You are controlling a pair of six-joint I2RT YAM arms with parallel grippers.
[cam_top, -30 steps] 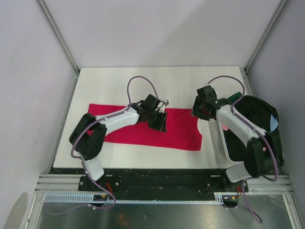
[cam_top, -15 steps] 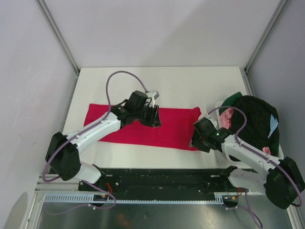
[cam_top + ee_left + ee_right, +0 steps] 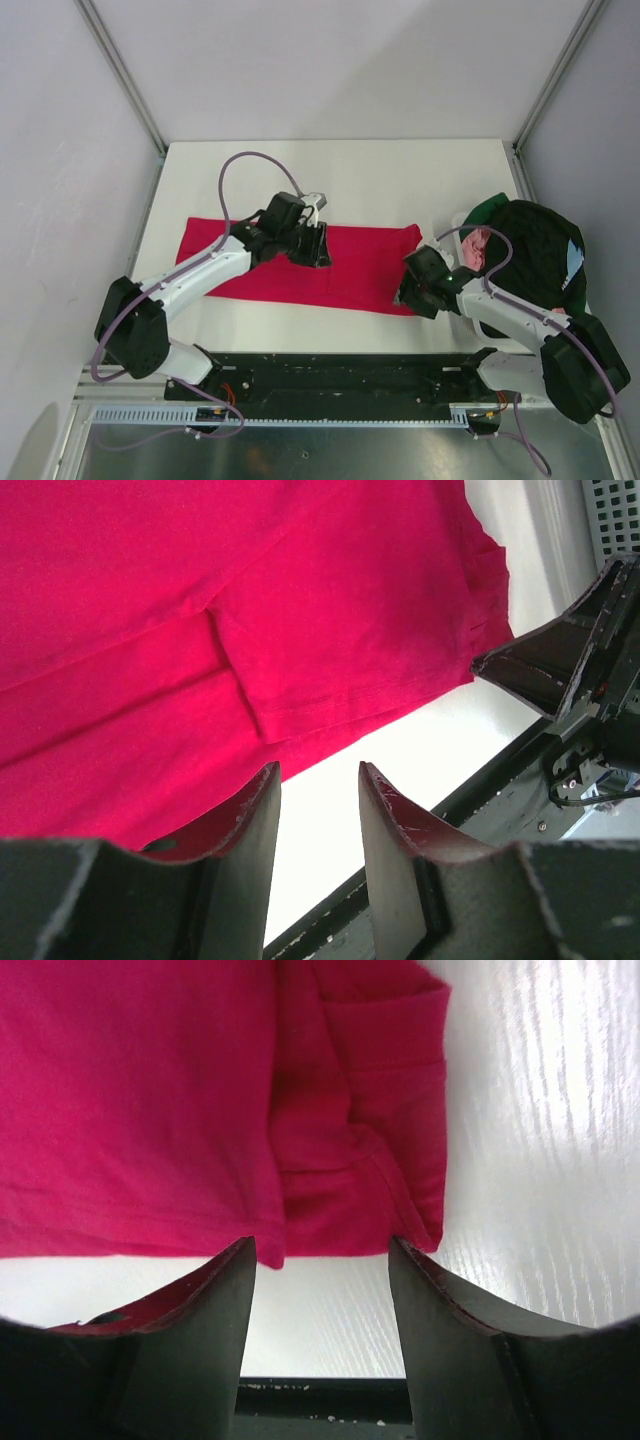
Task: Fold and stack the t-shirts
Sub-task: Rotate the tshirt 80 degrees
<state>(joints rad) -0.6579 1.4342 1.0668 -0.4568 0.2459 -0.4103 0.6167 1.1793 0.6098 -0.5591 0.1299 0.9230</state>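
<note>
A red t-shirt (image 3: 350,265) lies flat across the white table, folded into a long band. My left gripper (image 3: 318,245) hovers over the shirt's middle, open and empty; in the left wrist view (image 3: 315,770) the shirt (image 3: 200,630) fills the upper left of the frame, with a sleeve fold at its near hem. My right gripper (image 3: 405,292) is open and empty at the shirt's near right corner; in the right wrist view (image 3: 320,1245) its jaws straddle the folded sleeve corner (image 3: 370,1160) from just above.
A pile of dark and green clothes (image 3: 530,255) with a pink item lies at the table's right edge. The black front rail (image 3: 330,365) runs along the near edge. White table (image 3: 380,180) beyond the shirt.
The right arm swung from the shirt's far right corner down to its near right corner. The left arm stretched out and its gripper shifted slightly left over the shirt. The shirt's right end looks flatter.
</note>
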